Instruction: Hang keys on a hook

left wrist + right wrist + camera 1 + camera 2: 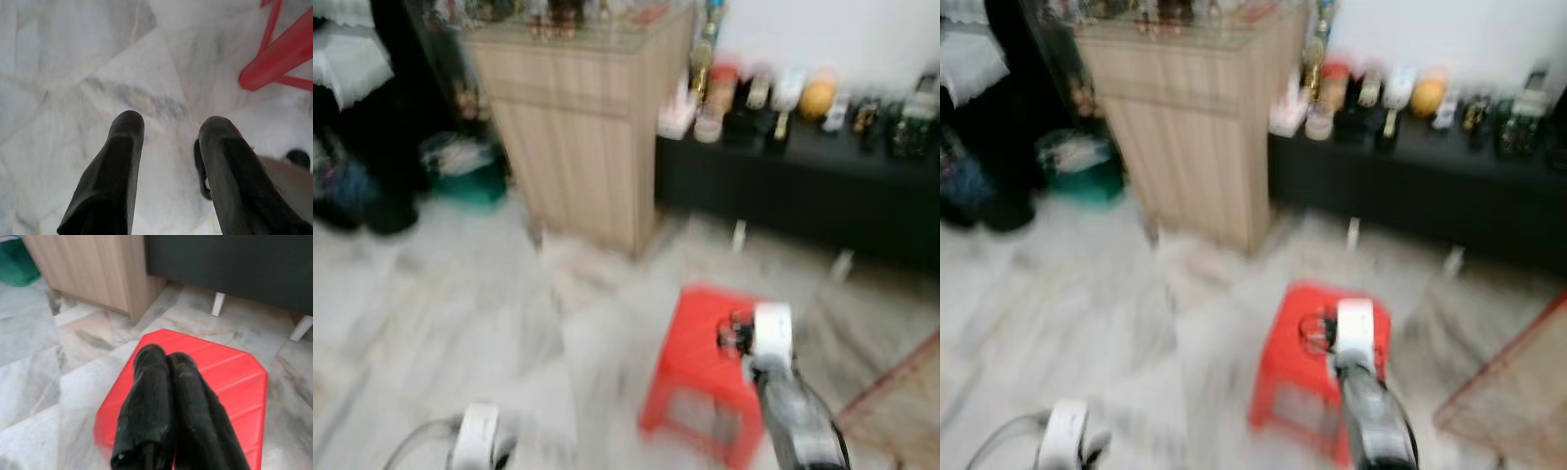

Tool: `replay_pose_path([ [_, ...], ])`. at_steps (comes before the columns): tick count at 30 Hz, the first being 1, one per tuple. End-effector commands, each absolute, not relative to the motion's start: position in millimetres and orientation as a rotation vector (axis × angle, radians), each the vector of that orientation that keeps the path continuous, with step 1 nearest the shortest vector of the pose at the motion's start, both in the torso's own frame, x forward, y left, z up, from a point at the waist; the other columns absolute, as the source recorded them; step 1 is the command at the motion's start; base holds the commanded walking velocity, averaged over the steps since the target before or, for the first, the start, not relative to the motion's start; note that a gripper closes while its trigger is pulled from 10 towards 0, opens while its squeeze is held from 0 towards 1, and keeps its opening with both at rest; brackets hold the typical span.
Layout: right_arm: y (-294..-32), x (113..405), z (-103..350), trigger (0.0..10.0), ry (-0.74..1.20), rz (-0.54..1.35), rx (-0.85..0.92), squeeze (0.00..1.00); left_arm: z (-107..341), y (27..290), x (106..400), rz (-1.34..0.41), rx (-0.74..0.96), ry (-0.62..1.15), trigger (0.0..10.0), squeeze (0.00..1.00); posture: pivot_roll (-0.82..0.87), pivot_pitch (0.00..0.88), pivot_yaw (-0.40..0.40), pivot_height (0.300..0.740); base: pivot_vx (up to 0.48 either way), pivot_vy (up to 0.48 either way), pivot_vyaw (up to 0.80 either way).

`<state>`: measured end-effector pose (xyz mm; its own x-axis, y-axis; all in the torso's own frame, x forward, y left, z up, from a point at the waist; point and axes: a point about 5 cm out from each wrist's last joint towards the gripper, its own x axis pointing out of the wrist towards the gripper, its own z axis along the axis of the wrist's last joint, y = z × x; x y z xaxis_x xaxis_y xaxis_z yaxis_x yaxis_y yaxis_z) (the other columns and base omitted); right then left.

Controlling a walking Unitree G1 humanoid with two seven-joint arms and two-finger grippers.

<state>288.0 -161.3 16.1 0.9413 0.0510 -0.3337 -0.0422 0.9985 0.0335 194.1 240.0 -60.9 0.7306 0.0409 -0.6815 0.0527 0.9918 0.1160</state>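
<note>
The head views are blurred. A red plastic stool (705, 367) stands on the marble floor just ahead of me. My right arm (773, 338) reaches out over it. In the right wrist view my right gripper (166, 356) hangs above the stool's red top (230, 372), fingers pressed shut with nothing visible between them. My left arm (475, 436) hangs low at my left. My left gripper (168, 125) is open over bare marble floor, with a leg of the stool (279, 58) off to one side.
A light wooden cabinet (578, 127) stands ahead to the left with a green basin (465, 181) beside it. A low black sideboard (803, 191) carrying several bottles and jars runs along the far wall, to the right of the cabinet. The edge (901, 387) of a red-rimmed panel is at the right.
</note>
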Motion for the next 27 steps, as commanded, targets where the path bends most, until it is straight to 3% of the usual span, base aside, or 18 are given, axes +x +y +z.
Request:
replay_pose_path([
  [1, -165, 286, 14, 10.0, 0.352, 0.039, 0.015, 0.0, -62, 239, 192, -0.019, 0.132, 0.752, 10.0, 0.0, 0.02, 0.01, 0.005, 0.736, -0.352, 0.0, 0.0],
  [12, -163, 290, 19, 10.0, 0.346, 0.05, 0.011, 0.0, -48, 231, 213, -0.067, 0.159, 0.634, 10.0, 0.0, 0.03, 0.011, 0.003, 0.736, -0.344, 0.0, 0.0],
  [27, -149, 309, 38, 10.0, 0.345, 0.178, 0.006, 0.0, -6, 221, 258, -0.179, 0.18, 0.377, 10.0, 0.0, 0.02, 0.007, 0.001, 0.736, 0.0, 0.0, 0.0],
])
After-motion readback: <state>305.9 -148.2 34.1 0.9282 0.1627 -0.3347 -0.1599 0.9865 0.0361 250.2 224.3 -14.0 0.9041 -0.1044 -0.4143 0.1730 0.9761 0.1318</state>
